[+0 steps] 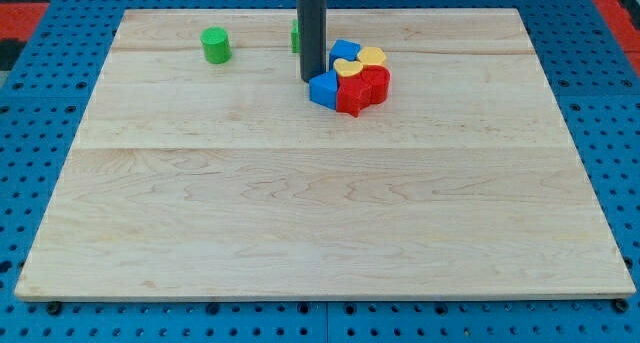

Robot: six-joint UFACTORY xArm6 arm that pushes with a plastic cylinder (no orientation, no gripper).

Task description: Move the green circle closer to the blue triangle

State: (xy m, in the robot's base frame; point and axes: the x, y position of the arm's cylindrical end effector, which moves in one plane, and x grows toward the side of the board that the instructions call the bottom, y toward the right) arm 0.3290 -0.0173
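A green circle block (215, 45) stands near the view's top left of the wooden board (300, 203). A cluster of blocks sits at the top centre: a blue block (324, 88) at its lower left, which looks like the blue triangle, another blue block (344, 51) at its top, two yellow blocks (372, 57) (349, 69), and red blocks (364, 90). My tip (311, 79) rests on the board just left of the cluster, close to the lower blue block. A second green block (296, 36) is mostly hidden behind the rod.
The board lies on a blue perforated surface (40, 133) that surrounds it on all sides. Red areas show at the view's top corners.
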